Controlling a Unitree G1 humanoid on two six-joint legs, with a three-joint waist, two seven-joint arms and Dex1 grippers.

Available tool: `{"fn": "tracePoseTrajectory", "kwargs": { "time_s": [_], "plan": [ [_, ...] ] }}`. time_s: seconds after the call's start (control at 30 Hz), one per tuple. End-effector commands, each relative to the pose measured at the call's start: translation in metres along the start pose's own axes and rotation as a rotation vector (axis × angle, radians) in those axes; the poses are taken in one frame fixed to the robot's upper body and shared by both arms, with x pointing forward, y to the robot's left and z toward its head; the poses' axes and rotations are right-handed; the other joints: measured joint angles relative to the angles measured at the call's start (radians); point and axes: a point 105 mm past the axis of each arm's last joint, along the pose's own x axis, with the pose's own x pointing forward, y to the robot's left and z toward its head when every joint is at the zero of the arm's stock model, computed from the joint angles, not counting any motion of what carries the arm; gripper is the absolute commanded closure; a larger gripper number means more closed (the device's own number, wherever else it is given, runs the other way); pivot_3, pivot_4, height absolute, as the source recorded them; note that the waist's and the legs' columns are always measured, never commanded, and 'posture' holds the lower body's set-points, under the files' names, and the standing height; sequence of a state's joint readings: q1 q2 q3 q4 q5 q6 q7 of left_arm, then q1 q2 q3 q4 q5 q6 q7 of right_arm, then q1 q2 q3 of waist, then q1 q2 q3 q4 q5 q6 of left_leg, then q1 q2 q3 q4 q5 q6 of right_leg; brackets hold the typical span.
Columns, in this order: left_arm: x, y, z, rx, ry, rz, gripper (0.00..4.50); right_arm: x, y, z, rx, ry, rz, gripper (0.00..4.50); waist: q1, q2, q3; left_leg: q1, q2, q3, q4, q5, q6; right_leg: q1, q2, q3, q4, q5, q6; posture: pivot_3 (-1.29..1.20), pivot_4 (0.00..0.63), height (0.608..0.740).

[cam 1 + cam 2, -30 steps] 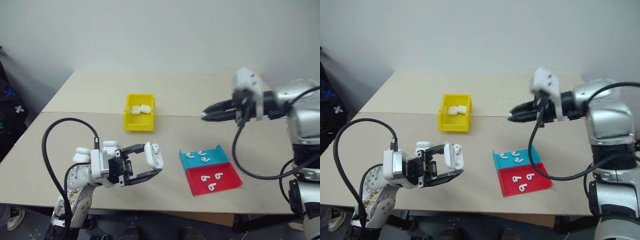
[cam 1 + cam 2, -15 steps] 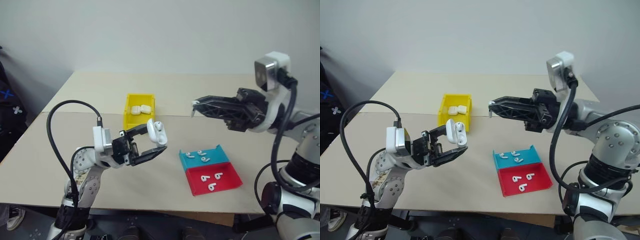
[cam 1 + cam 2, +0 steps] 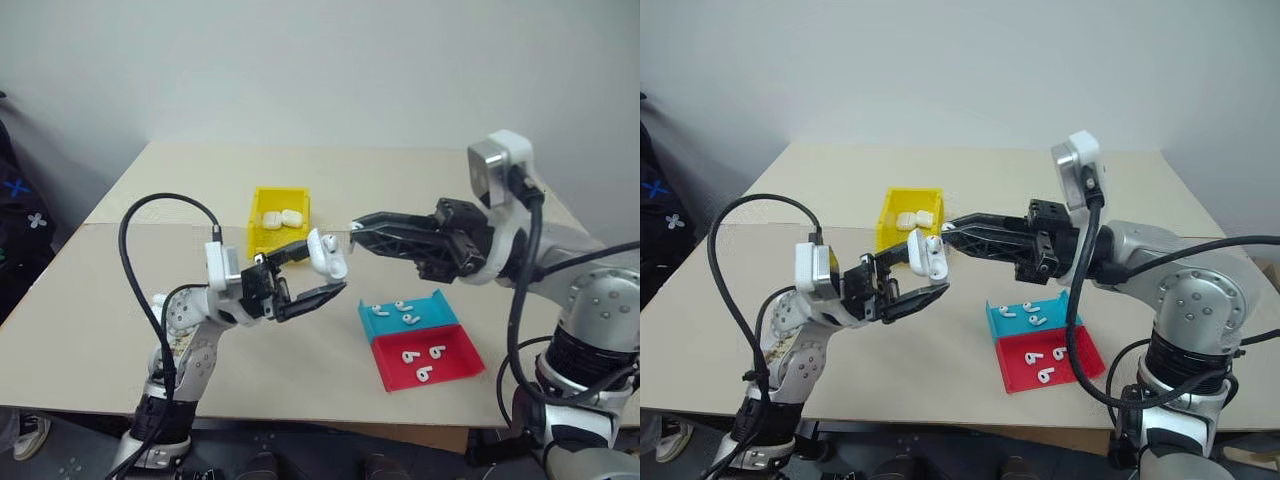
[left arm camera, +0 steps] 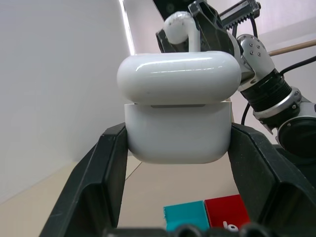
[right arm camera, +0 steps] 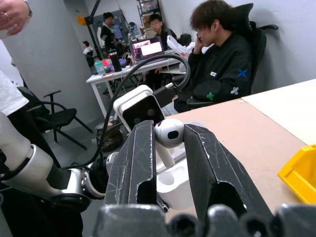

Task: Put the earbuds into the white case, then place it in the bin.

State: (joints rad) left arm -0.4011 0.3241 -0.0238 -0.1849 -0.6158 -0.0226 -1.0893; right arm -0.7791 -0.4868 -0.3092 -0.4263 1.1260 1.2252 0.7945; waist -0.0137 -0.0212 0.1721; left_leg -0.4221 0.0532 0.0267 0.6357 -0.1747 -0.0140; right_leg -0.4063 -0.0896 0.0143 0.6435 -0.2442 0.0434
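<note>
White case [image 3: 328,255], lid flipped up, sits clamped in the left tool [image 3: 318,270]. Right tool [image 5: 168,143] pinches an earbud [image 5: 168,133] just above it.

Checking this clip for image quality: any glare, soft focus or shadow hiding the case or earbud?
Left wrist view: white case sharp, a thin glare streak on its lid, the background soft. Right wrist view: earbud crisp between the fingers, the people behind mildly soft. Left eye view: even light, faint shadows on the table, no motion blur.

No readable text, labels, brands or numbers on any object in view.
</note>
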Motion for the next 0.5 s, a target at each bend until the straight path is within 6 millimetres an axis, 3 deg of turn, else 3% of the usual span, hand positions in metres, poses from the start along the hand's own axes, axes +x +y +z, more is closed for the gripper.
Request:
{"fn": "tracePoseTrajectory", "kwargs": {
  "time_s": [0.03, 0.5],
  "plan": [
    [0.008, 0.0, 0.01, 0.044, -0.031, -0.025, 1.74, 0.003, 0.012, 0.007, -0.062, -0.017, 0.044, 3.64, 0.0, 0.0, 0.0, 0.0, 0.0, 0.0, 0.0, 0.0, 0.0, 0.0, 0.0, 0.0, 0.0, 0.0, 0.0, 0.0, 0.15, 0.74],
    [0.01, -0.002, 0.012, 0.044, -0.048, -0.037, 1.74, 0.003, 0.004, -0.005, -0.084, 0.015, -0.005, 3.64, 0.0, 0.0, 0.0, 0.0, 0.0, 0.0, 0.0, 0.0, 0.0, 0.0, 0.0, 0.0, -0.001, 0.0, 0.0, 0.0, 0.15, 0.74]
  ]
}}
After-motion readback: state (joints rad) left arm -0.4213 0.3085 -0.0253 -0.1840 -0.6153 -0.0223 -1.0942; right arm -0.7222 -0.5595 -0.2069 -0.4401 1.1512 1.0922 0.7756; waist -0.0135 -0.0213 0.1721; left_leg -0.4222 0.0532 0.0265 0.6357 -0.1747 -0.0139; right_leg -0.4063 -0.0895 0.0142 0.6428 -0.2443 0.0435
